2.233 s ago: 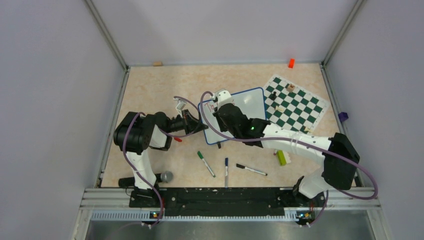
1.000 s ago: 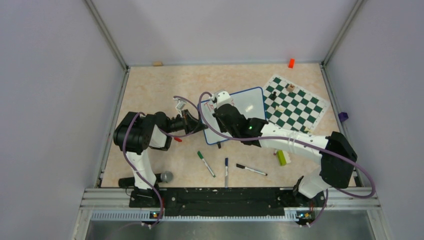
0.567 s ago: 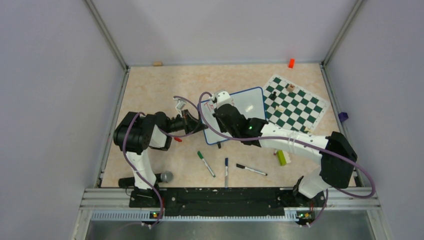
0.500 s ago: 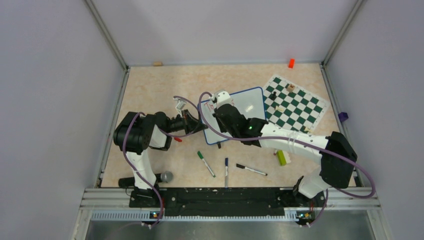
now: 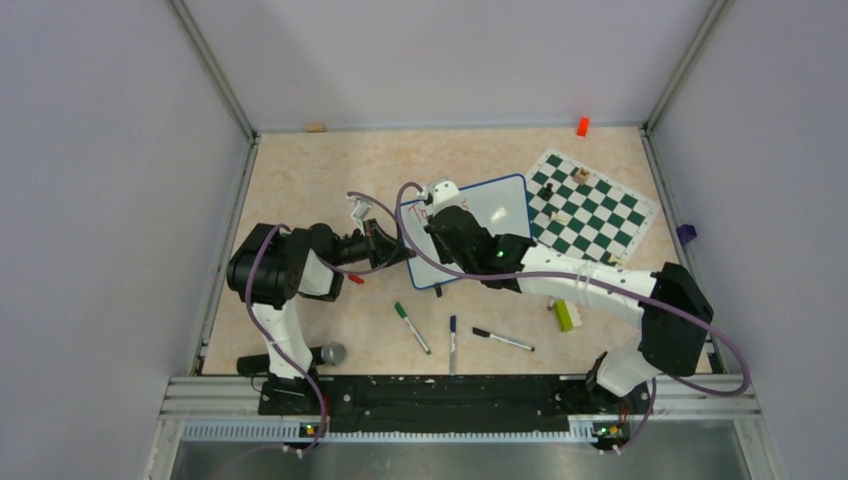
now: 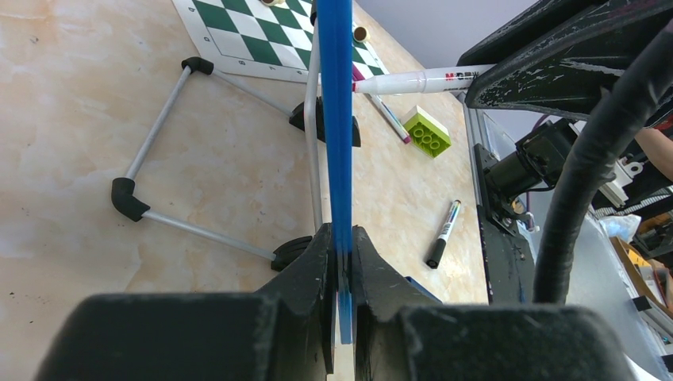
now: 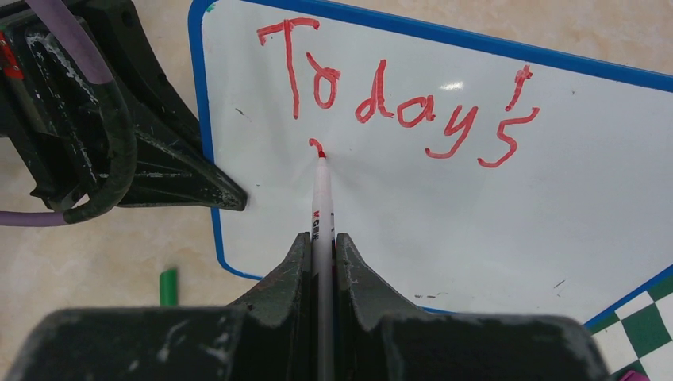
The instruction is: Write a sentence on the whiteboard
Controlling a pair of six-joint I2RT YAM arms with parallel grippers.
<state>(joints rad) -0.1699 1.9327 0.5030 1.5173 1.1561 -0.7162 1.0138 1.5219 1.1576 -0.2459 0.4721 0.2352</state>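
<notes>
The whiteboard [image 5: 497, 208] with a thin blue frame stands tilted mid-table; it shows face-on in the right wrist view [image 7: 476, 214] and edge-on in the left wrist view [image 6: 337, 119]. Red words "Today's" [image 7: 397, 103] run across its top, with a short red stroke begun below the "T". My left gripper [image 6: 341, 246] is shut on the board's left blue edge. My right gripper [image 7: 321, 242] is shut on a white red-tipped marker [image 7: 321, 190], whose tip touches the board at that stroke.
A green-and-white chess mat [image 5: 590, 205] with small pieces lies right of the board. Three markers [image 5: 452, 340] lie on the table in front. A green brick [image 5: 563, 316], a red cap [image 5: 355, 279] and an orange block [image 5: 582, 126] lie around.
My right gripper with the marker has hardly moved on the board, at the start of a second line. The left arm holds still.
</notes>
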